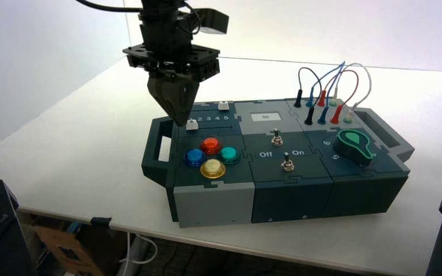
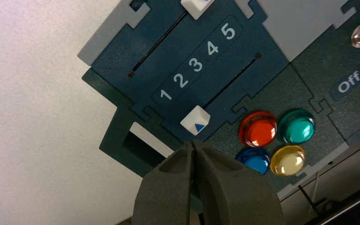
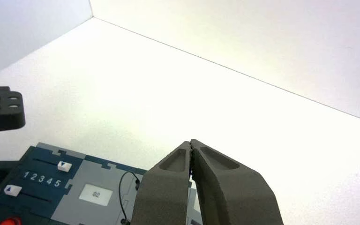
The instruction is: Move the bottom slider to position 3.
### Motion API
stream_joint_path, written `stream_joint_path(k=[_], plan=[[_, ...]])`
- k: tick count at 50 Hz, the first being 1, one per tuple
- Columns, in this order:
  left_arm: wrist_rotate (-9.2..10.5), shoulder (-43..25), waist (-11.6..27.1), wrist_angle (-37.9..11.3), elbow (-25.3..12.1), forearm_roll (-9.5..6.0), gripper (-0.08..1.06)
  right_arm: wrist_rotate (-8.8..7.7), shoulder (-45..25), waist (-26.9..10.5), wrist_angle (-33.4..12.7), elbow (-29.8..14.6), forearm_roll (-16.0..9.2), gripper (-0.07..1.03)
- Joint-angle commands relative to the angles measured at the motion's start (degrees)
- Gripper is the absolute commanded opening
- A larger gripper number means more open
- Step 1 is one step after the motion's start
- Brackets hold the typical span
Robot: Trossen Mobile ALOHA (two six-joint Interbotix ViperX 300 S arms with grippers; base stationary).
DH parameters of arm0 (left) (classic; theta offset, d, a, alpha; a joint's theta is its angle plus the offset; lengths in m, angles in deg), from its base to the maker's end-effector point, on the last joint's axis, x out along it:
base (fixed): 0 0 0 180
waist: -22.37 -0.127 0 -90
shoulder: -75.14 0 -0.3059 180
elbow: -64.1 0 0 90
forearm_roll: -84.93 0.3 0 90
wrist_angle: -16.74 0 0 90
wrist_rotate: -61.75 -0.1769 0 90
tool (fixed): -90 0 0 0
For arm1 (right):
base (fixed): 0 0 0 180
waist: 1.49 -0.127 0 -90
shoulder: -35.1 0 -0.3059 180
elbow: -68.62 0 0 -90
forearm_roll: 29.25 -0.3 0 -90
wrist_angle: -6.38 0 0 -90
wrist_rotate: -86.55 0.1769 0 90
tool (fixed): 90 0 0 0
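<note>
The bottom slider (image 2: 195,120) is a white cap with a blue arrow. It sits at the digit 1 end of its track, on the box's left rear panel (image 1: 193,125). Digit 3 (image 2: 196,64) is the middle of the 1-5 row beside the track. My left gripper (image 2: 194,144) is shut and empty. Its tip hangs just outside the cap on the handle side (image 1: 181,122); I cannot tell if it touches. My right gripper (image 3: 191,142) is shut and empty, held off the box's right side.
The twin white cap (image 2: 197,5) sits on the track behind. Red (image 2: 258,128), teal (image 2: 297,126), blue (image 2: 253,159) and yellow (image 2: 288,160) buttons lie close in front of the slider. Toggle switches (image 1: 276,137), a green knob (image 1: 357,145) and wires (image 1: 328,92) lie farther right.
</note>
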Motion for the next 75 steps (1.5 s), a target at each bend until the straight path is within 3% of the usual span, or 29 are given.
stream_joint_path(k=[1,37,75], plan=[[-0.26,-0.09,0.26,0.44,-0.53,0.26,-0.03,-0.18,0.18,0.00,0.62,-1.05,0.09,-0.02],[-1.23,-2.02,0.26,0.35,-4.31,0.62,-0.03,-0.18,0.44,0.00,0.70,-0.97,0.18,-0.02],[-1.49,-2.99,0.79,-0.35,-4.39,0.62,-0.03,-0.09,0.26,0.00,0.88,-0.97,0.26,-0.02]])
